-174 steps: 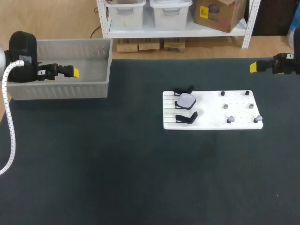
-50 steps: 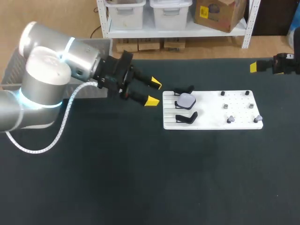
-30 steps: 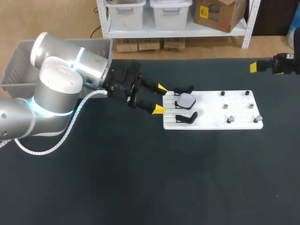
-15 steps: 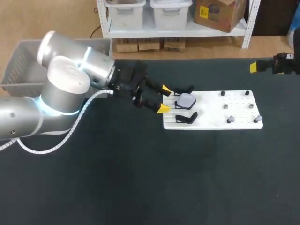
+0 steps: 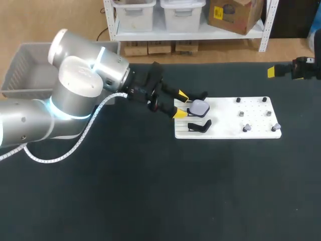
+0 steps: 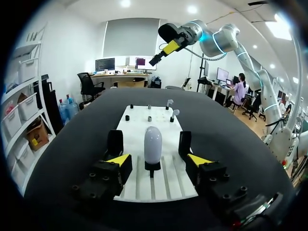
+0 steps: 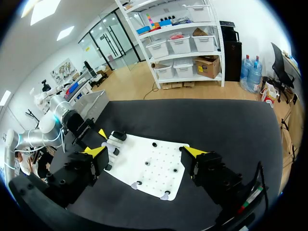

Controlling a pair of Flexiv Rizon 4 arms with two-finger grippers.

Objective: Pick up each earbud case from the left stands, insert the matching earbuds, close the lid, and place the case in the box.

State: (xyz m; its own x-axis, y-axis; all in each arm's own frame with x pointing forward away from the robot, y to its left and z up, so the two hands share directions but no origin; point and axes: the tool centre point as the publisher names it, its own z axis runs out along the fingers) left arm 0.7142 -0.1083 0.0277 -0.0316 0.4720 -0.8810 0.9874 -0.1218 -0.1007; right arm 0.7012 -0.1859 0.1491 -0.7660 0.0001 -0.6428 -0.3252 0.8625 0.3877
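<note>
Head view shows our left gripper [image 5: 181, 104] has swung from the box [image 5: 30, 80] across to the edge of the white board [image 5: 225, 128], so we judge the first pickup is starting. Its jaws are spread wide. The earbud case [image 5: 200, 107] sits untouched on its stand, just ahead of them. Our right gripper [image 7: 144, 151] hangs released, well apart at the table's far corner.
</note>
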